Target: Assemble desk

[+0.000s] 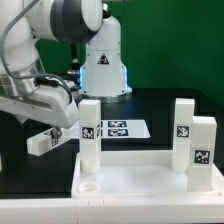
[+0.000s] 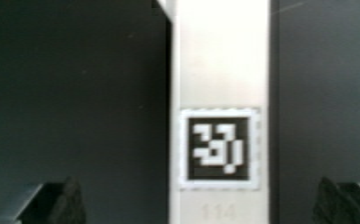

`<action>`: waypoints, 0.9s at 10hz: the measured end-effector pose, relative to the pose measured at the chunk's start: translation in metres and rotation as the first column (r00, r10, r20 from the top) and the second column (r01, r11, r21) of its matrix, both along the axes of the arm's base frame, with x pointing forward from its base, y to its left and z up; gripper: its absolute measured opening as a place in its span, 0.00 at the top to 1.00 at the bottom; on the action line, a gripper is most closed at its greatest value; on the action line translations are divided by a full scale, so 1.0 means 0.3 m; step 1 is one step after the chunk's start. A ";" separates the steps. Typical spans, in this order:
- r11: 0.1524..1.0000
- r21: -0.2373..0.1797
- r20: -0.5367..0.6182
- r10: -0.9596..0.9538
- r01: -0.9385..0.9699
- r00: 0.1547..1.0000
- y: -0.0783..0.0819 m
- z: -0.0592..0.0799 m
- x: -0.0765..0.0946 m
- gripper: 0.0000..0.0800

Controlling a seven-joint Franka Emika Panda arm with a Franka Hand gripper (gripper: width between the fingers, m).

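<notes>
- Pincer (image 2: 195, 205) released: fingers (image 2: 44, 205) spread wide on either side of the leg (image 2: 218, 90), touching nothing in the wrist view.
- Leg at the desk panel (image 1: 130, 185) on the exterior view's left; seated in a socket or not, impossible to tell.
- Closing off-centre: one finger landing first, likely skewing the leg.
- Weak hold while turning: probable slip on smooth plastic.
- Sideways shove: risk of sliding the panel across the dark tabletop (image 1: 155, 100).

4 legs (image 1: 89, 135), 1 tabletop (image 1: 140, 185)
</notes>
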State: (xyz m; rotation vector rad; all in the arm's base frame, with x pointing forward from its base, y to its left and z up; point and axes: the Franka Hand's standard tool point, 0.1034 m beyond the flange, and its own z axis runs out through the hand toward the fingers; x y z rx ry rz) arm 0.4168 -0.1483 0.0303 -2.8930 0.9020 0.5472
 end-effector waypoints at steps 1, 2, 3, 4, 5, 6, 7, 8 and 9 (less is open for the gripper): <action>1.000 0.001 0.000 0.007 -0.007 1.000 0.004 -0.001 0.000 0.19; 1.000 0.021 -0.025 -0.003 0.003 1.000 0.006 -0.001 -0.012 0.19; 0.988 0.103 -0.078 -0.104 0.112 0.992 0.018 0.005 -0.020 0.19; 0.987 0.111 -0.078 -0.106 0.114 0.991 0.002 0.004 0.006 0.19; 0.972 0.193 -0.196 -0.092 0.130 0.976 0.035 0.029 -0.007 0.19; 0.956 0.247 -0.287 -0.081 0.156 0.955 0.026 0.037 -0.001 0.19; 0.943 0.283 -0.362 -0.063 0.174 0.930 0.024 0.032 -0.006 0.19; 0.933 0.305 -0.412 -0.050 0.190 0.910 0.021 0.025 -0.012 0.19; 0.930 0.317 -0.429 -0.036 0.188 0.902 0.013 0.018 -0.010 0.19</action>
